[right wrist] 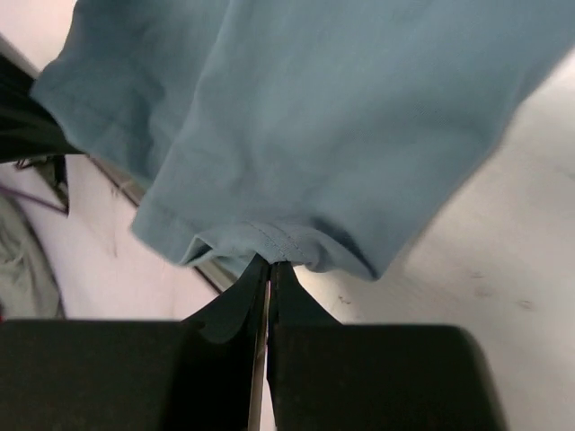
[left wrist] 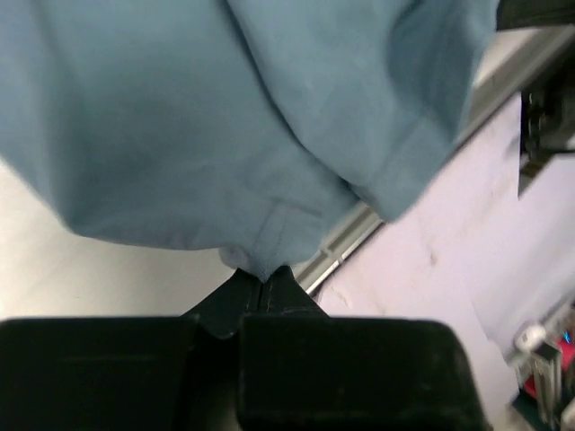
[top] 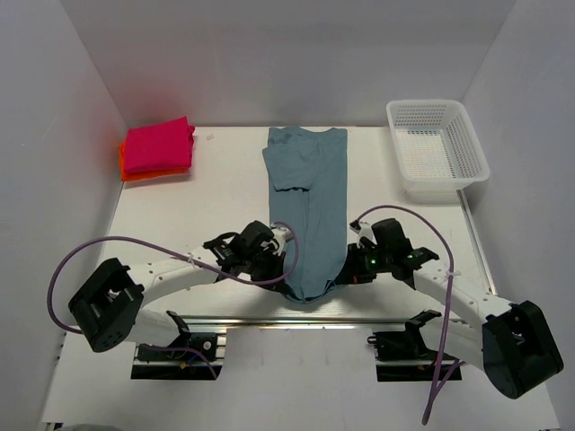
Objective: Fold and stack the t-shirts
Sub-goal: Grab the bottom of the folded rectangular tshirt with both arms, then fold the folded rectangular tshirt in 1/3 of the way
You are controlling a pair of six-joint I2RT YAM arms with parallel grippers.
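Both hands sit low in the middle of the top view. My left hand (top: 287, 272) and right hand (top: 347, 269) meet the near end of the teal t-shirt (top: 310, 193) from either side. That shirt lies as a long narrow strip down the centre of the table (top: 198, 215), from the upper middle of the frame to the lower middle. The pink t-shirt (top: 159, 145) is folded on top of the orange t-shirt (top: 135, 173) at the upper left. The white basket (top: 440, 184) stands well apart at the upper right.

From the left wrist, the left hand (left wrist: 262, 283) has its jaws pressed together on a small tuck of the teal t-shirt's (left wrist: 225, 117) hem. The cloth rises away across the upper frame.

From the right wrist, the right hand (right wrist: 269, 269) is likewise clamped on the stitched hem of the teal t-shirt (right wrist: 359, 117), holding only a thin bite of fabric.

I read this as the start of the crosswise fold, bringing the near hem over toward the far end. Both pinches look shallow, so I would lift slowly and level. I would keep the two hands apart enough to hold the hem straight, then carry it over in one arc. I would lay it edge to edge on the far end and let go only once the cloth rests flat.
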